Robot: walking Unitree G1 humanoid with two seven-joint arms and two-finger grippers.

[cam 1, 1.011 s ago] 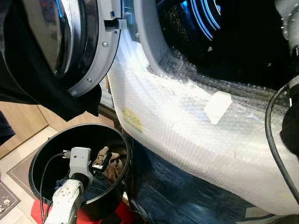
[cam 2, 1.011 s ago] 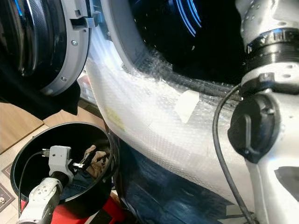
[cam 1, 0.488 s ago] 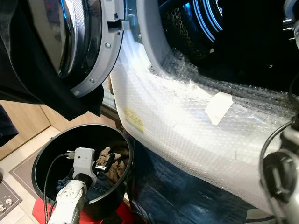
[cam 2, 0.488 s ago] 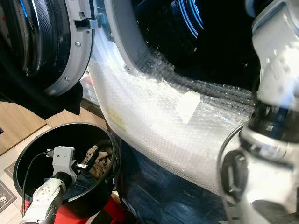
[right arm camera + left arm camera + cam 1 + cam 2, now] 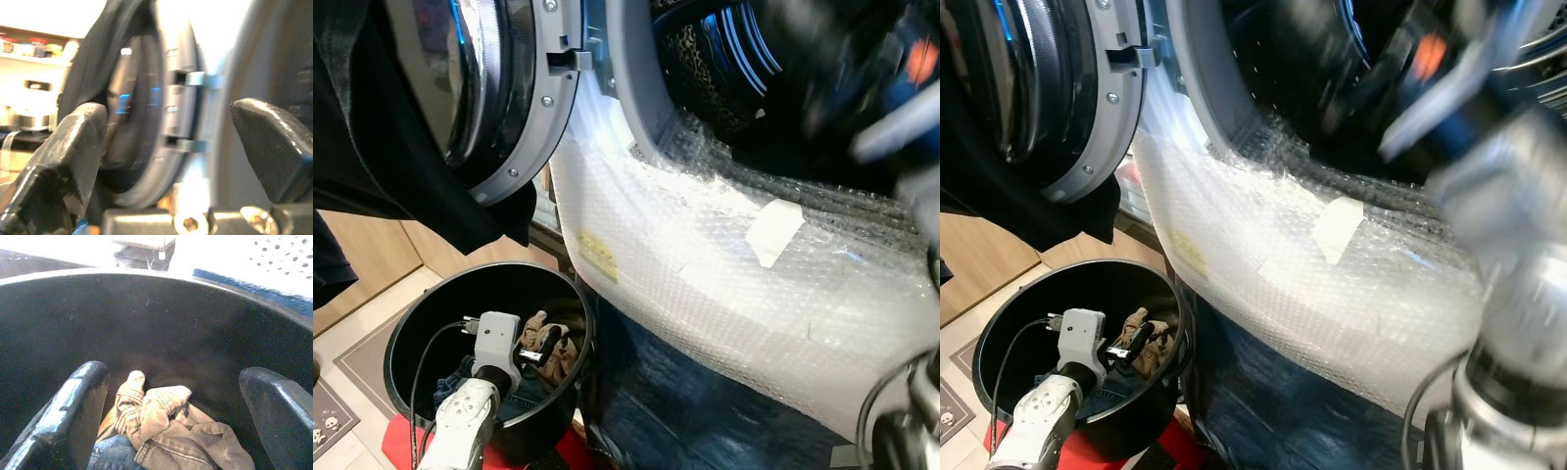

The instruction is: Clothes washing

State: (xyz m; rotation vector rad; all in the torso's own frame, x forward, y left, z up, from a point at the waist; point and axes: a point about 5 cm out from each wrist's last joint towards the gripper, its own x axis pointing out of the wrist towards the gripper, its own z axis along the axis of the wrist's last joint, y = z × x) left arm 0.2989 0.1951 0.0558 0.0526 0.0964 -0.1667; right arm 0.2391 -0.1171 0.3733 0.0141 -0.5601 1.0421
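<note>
1. Black round bucket (image 5: 416,323) sits low at my left, on a red base (image 5: 396,443). My left gripper (image 5: 171,416) hangs inside it, fingers spread wide with nothing between them.
2. Tan crumpled garment (image 5: 168,431) lies in the bucket bottom, directly under the gap between the left fingers; not touched by either pad. A bit of blue denim (image 5: 110,455) lies beneath it.
3. Left arm (image 5: 460,431) rises from the near lower edge of the head views into the bucket, with a thin black cable looping beside it.
4. Beyond the bucket: washing machine front, wrapped in bubble wrap (image 5: 705,264), with a strip of pale tape (image 5: 773,230) stuck on it and a small yellow label (image 5: 595,257) nearer the bucket.
5. Round washer door (image 5: 499,88) stands swung open, above the bucket. Dark cloth (image 5: 372,147) hangs down over the door's outer side.
6. Drum opening (image 5: 734,69) is dark, with blue light streaks inside.
7. Right arm (image 5: 1489,166) is raised in front of the drum mouth and heavily blurred. Right gripper (image 5: 168,147) has its fingers parted and empty, facing the door's edge with its hinge brackets (image 5: 195,78).
</note>
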